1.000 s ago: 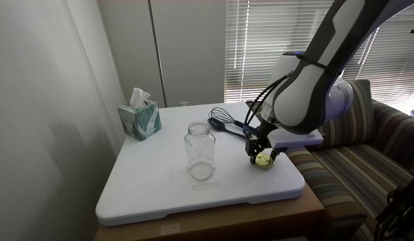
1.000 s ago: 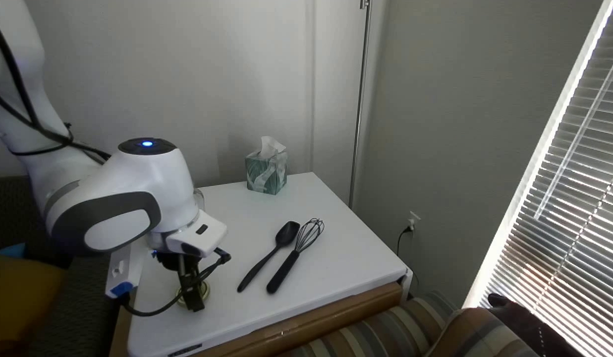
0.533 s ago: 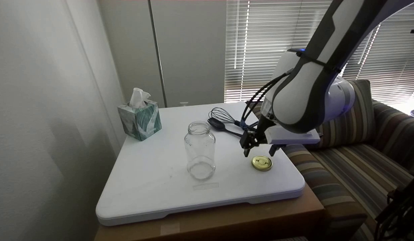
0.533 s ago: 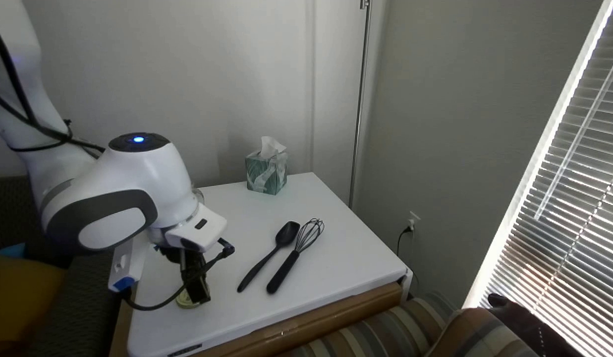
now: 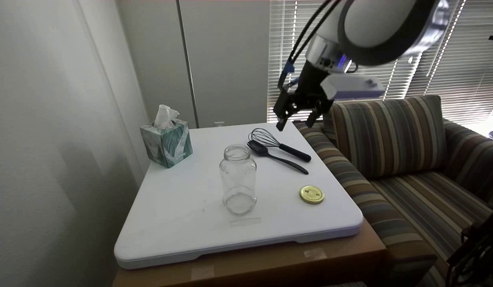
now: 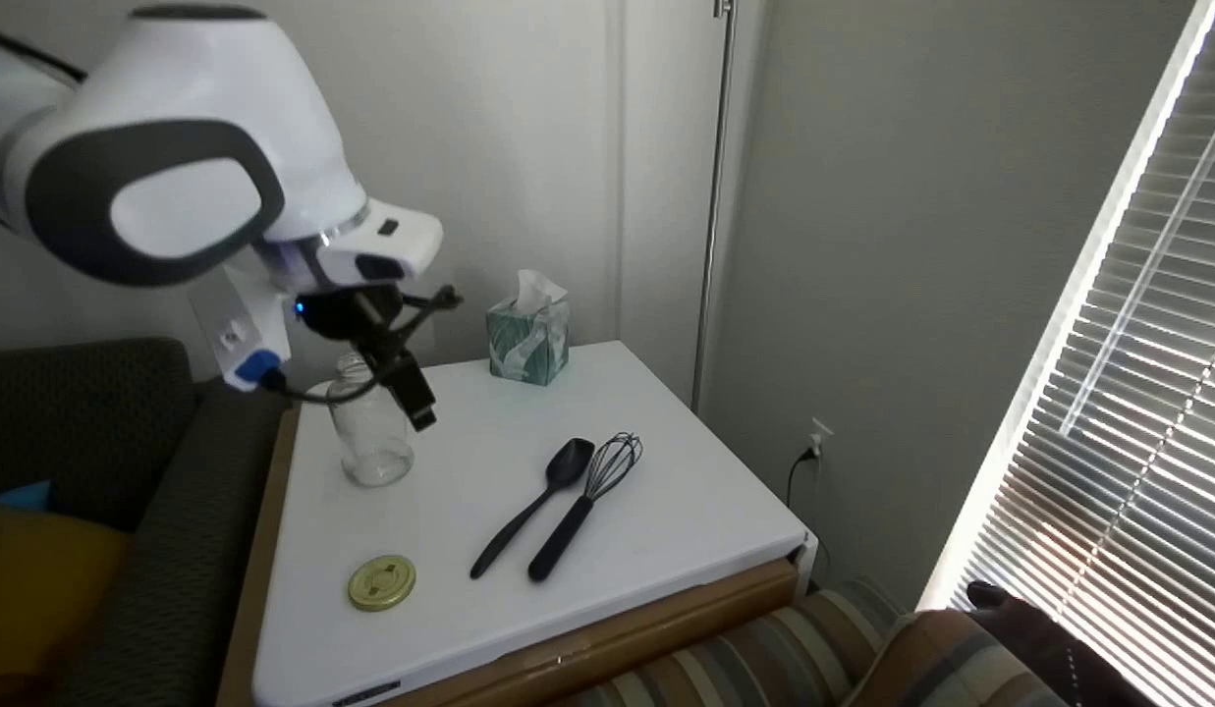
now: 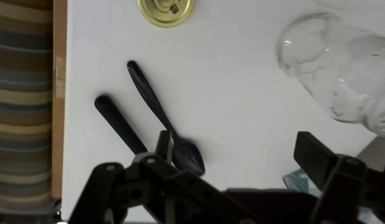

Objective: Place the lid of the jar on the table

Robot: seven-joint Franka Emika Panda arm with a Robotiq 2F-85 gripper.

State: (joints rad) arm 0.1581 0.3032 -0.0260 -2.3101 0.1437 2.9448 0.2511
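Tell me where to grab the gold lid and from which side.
Pinch the lid by opposite sides of its rim, coming straight down from above. It lies flat on the table, so its low rim is likely the best hold; the open gripper looks wide enough to straddle it.

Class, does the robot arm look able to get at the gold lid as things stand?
Probably yes: the tool is open and holds nothing, and the lid lies uncovered on the table, apart from the jar.

Glossy metal lid [image 5: 311, 194], smooth glass jar [image 5: 238, 177], smooth table [image 5: 174, 227].
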